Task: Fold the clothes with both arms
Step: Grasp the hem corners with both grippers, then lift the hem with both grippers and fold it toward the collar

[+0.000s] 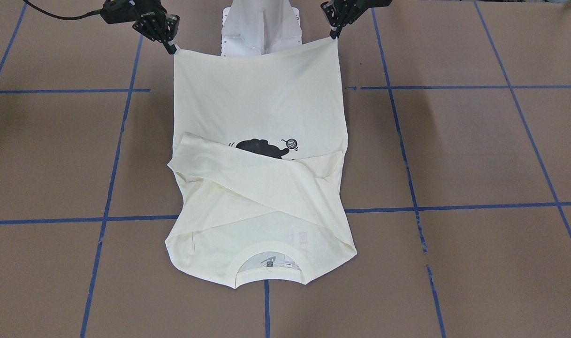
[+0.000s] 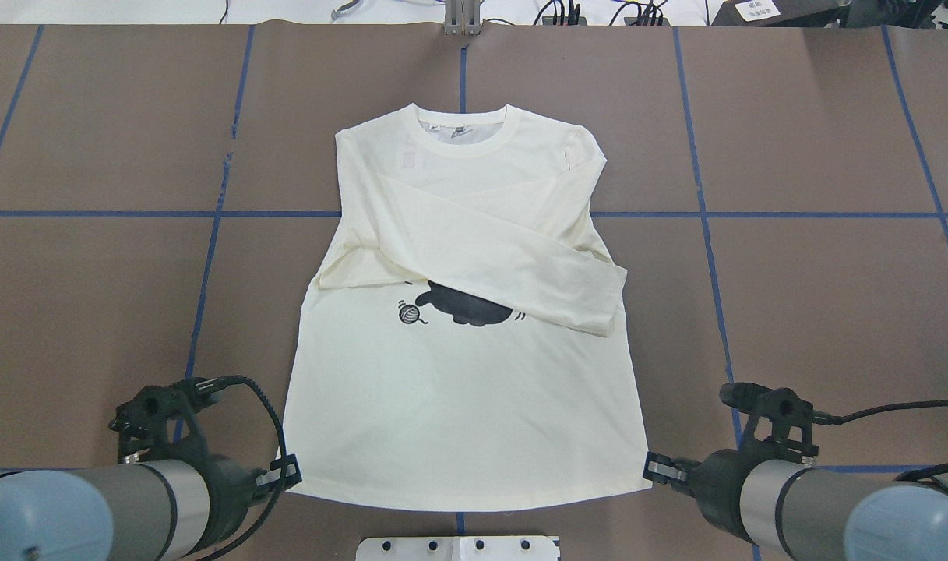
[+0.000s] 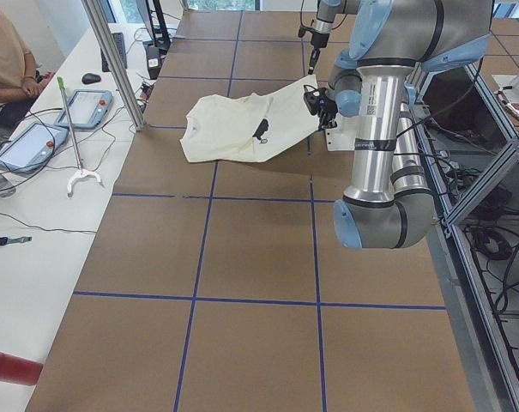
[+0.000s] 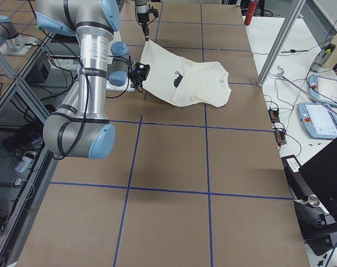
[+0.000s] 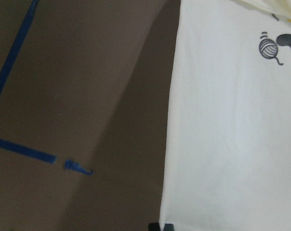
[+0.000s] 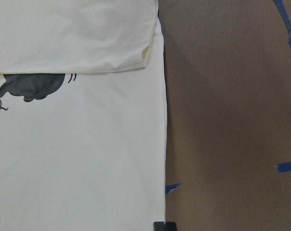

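Observation:
The cream-white shirt [image 2: 458, 389] lies face up on the brown table, collar at the far side. Both sleeves are folded across the chest and partly cover the black cat print [image 2: 470, 305]; the yarn ball [image 2: 408, 313] shows. My left gripper [image 2: 290, 475] is shut on the hem's left corner. My right gripper [image 2: 651, 466] is shut on the hem's right corner. In the front-facing view the left gripper [image 1: 334, 34] and right gripper [image 1: 171, 47] hold the hem stretched between them. The exterior left view shows the hem [image 3: 306, 90] raised off the table. The small print inside the collar is visible.
The white pedestal base [image 2: 458, 548] sits just behind the hem. Blue tape lines [image 2: 703, 214] grid the brown table. A side table with tablets [image 3: 87, 107] and a seated operator [image 3: 6, 60] lies beyond the collar end.

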